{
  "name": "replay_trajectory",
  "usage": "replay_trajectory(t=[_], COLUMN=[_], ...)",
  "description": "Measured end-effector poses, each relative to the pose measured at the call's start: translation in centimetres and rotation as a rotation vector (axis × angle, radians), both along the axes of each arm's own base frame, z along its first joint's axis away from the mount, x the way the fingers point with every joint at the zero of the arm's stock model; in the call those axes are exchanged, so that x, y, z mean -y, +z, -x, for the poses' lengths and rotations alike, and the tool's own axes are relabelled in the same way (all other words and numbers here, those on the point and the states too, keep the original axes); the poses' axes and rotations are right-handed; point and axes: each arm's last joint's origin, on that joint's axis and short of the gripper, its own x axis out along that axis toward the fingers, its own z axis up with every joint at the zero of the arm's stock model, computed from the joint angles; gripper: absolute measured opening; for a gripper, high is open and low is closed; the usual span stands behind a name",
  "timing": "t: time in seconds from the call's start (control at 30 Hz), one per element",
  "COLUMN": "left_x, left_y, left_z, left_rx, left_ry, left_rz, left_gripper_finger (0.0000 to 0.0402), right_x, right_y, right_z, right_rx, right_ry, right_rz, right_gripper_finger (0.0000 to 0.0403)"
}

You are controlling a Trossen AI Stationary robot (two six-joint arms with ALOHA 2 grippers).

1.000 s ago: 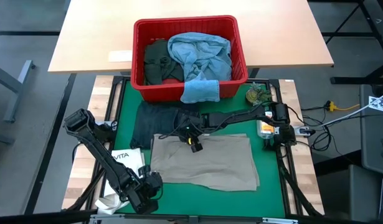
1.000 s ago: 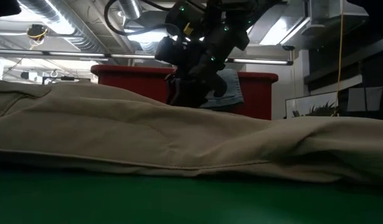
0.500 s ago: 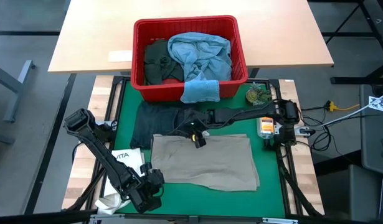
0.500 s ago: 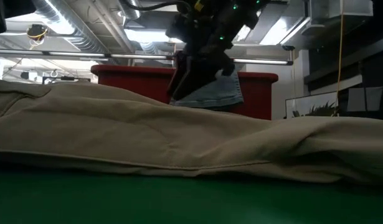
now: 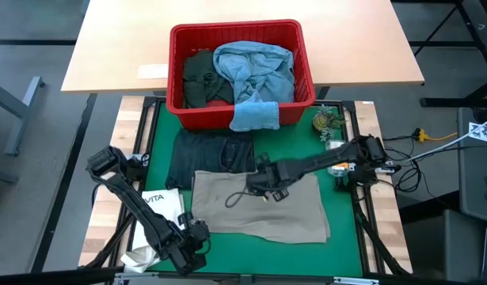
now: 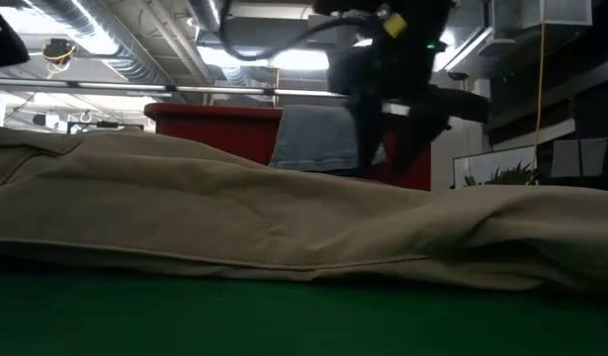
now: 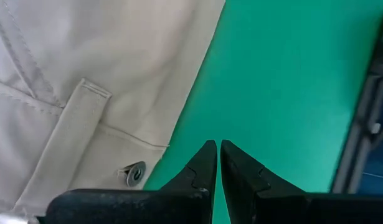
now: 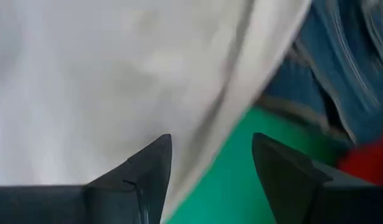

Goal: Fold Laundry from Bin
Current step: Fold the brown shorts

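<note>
Khaki trousers [image 5: 260, 206]: folded flat into a rectangle on the green mat, toward the desk's near edge and its middle. They lie smooth, which suggests a finished or nearly finished fold.
Dark navy jeans [image 5: 202, 157]: flat on the mat between the bin and the khaki trousers, partly under the khaki's far edge. This looks like a stack being built.
Bin [image 5: 177, 39]: red basket straddling the far edge of the green mat and the wooden desk behind it, within reach of both arms.
Laundry left in bin: light blue jeans [image 5: 255, 67] heaped to the right side, a dark green piece [image 5: 198, 79] on the left, and a small light blue cloth [image 5: 253, 115] draped over the bin's near rim. Judgement: the task is partway done, with several garments still to fold.
Right gripper [image 5: 268, 184]: reaches in from the desk's right edge and sits over the far edge of the khaki trousers. Its wrist view shows the jaws wide apart with nothing between them, only khaki fabric, green mat and denim beyond. Judgement: free of the cloth, placed either to smooth the fold or to go for the next piece.
Left gripper [image 7: 215, 163]: parked low near the desk's near-left corner, beside the trousers' buttoned edge. Jaws together, empty, tips over bare mat. It appears to wait clear of the work.
White tote bag [image 5: 160, 204]: lies at the near-left corner, partly under the left arm, apart from the laundry.
</note>
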Motion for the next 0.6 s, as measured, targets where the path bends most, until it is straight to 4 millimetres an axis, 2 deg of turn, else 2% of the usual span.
replay_trajectory(t=[0.2,0.3,0.43,0.6], left_x=[-0.1,-0.3,-0.6,-0.8], left_y=[-1.4,-1.8,-2.3,-2.3], left_z=[-0.5,-0.8,-1.0,-1.2], left_rx=[-0.023,-0.031,-0.033,-0.033], left_ry=[0.015,0.027,0.040,0.044], left_rz=[-0.036,-0.055,-0.085,-0.084], left_gripper_finger=[0.0018,0.0018,0.0018,0.0018], right_x=[-3.7,-5.5,-7.4,-8.6], right_y=[0.0,-0.7,-2.9,-6.0], right_z=[2.5,3.5,5.4,7.5], right_rx=[-0.057,-0.050,-0.077,-0.116], right_ry=[-0.086,-0.096,-0.082,-0.124], right_rz=[0.109,0.126,0.105,0.016], right_gripper_finger=[0.0223,0.0223,0.0223,0.0223])
